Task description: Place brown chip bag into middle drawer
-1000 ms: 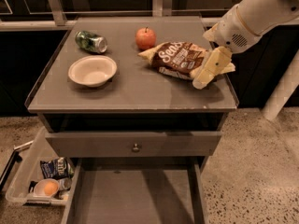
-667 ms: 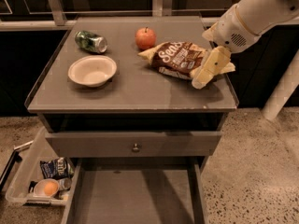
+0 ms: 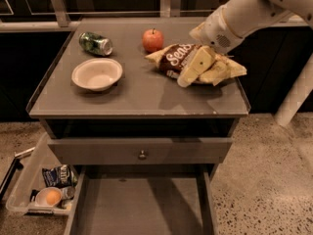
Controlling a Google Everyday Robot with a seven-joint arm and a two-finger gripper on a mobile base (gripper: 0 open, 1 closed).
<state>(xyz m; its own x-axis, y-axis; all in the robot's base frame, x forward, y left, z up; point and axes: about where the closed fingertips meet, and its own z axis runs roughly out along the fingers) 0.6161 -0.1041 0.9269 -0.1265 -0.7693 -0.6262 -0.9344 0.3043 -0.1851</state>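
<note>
**Q:** Camera view: where does the brown chip bag (image 3: 172,58) lie, and what has just changed?

**A:** The bag lies flat on the table (image 3: 132,98), right of centre towards the back, where it lay a second ago. The gripper (image 3: 191,82) has shifted leftward, from the bag's right end to over its right half. The fingers (image 3: 198,65) are spread, one across the brown middle and the other beyond its far side, both slanting down and left. Contact with the foil cannot be confirmed. Judged: the grasp is being lined up and is not yet made.

**Q:** What does that mean for the task?

**A:** The middle drawer (image 3: 142,204) stands pulled out below, its grey floor bare, so the goal is ready. The bag is well apart from it and not yet lifted.

**Q:** What surrounds the bag, and what obstructs?

**A:** An apple (image 3: 152,39) sits just beside the bag's left end and could be nudged if the bag is dragged. A bowl (image 3: 97,74) and a can (image 3: 96,43) lie well apart to the left. The drawer front with knob (image 3: 142,151) sits between the table edge and the open drawer, so a descent must pass in front of it. A floor bin (image 3: 22,192) beside the drawer holds a small dark bag (image 3: 59,175) and a cup (image 3: 49,196); it is not the goal.
</note>
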